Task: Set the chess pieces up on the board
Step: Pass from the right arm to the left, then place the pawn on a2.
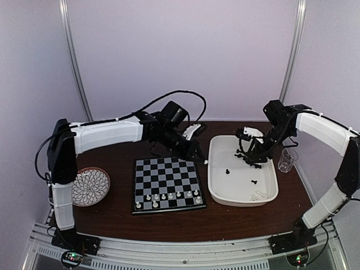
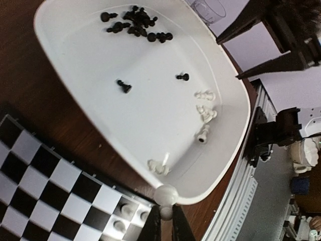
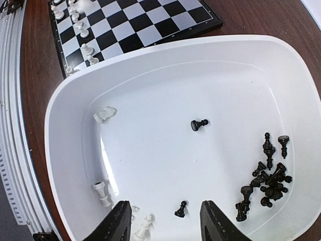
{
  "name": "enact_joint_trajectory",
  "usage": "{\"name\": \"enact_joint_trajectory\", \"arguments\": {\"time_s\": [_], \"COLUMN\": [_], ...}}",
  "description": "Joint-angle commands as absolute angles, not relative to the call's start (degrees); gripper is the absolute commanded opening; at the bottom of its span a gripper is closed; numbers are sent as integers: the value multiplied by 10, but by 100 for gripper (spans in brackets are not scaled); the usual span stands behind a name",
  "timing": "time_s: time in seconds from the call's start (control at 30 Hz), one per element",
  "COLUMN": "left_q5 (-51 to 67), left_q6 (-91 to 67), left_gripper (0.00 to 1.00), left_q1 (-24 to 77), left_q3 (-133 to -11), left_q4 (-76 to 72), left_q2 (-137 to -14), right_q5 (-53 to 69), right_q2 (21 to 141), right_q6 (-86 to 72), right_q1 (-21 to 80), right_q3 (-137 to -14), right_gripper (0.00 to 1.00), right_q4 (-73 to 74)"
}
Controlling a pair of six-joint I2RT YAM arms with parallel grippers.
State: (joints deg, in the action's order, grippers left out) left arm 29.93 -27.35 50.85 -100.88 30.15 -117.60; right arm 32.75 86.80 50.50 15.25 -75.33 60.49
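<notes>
The board (image 1: 167,184) lay flat on the dark tabletop (image 1: 112,163), at 6 o'clock from the middle of the top view. The left arm (image 1: 107,135) reached in from 9 o'clock, and the left jaws hung by the board's 1 o'clock corner, over the strip of tabletop between board and tray. The right arm (image 1: 326,132) bent in from 3 o'clock, its right jaws above the tray's 12 o'clock end.

The white tray (image 1: 239,188) sat just beside the board at its 3 o'clock side. A round patterned plate (image 1: 90,187) rested at the board's 9 o'clock, a little apart from it. A clear cup (image 1: 287,160) stood by the tray's 2 o'clock rim.

Of the chess pieces (image 1: 170,196), white ones stood upright along the board's 6 o'clock edge. In the tray, a heap of black pieces (image 3: 268,183) lay at the 12 o'clock end. Two lone black pawns (image 3: 198,124) were nearer the middle, and a few white pieces (image 1: 257,196) lay toward 6 o'clock.

The left jaws were closed to a narrow slit, pinching a white pawn (image 2: 166,195) whose round head showed just past the fingertips. The right jaws were spread wide with nothing held, and one black pawn (image 3: 181,208) sat on the tray floor below the gap.
</notes>
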Motion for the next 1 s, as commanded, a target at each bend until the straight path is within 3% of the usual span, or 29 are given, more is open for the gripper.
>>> {"name": "enact_joint_trajectory", "arguments": {"time_s": [0.0,0.3,0.53,0.97], "left_q5": [165,-27,-64,-39], "left_q6": [-179,-187,-221,-227], "left_gripper": [5,3,3,2], "left_q1": [505,506,506,505], "left_q3": [-955,-818,-710,-652], "left_q4": [438,573,586,527], "left_q2": [-1064,-964,-912,-935], "right_q5": [325,325,322,323], "right_q2": [888,951,953,954], "right_q6": [450,384,379,375], "right_q1": [149,148,149,149], "right_q3": [-729,-714,-704,-700], "right_gripper": [51,51,51,52], "right_q4": [518,423,425,437]}}
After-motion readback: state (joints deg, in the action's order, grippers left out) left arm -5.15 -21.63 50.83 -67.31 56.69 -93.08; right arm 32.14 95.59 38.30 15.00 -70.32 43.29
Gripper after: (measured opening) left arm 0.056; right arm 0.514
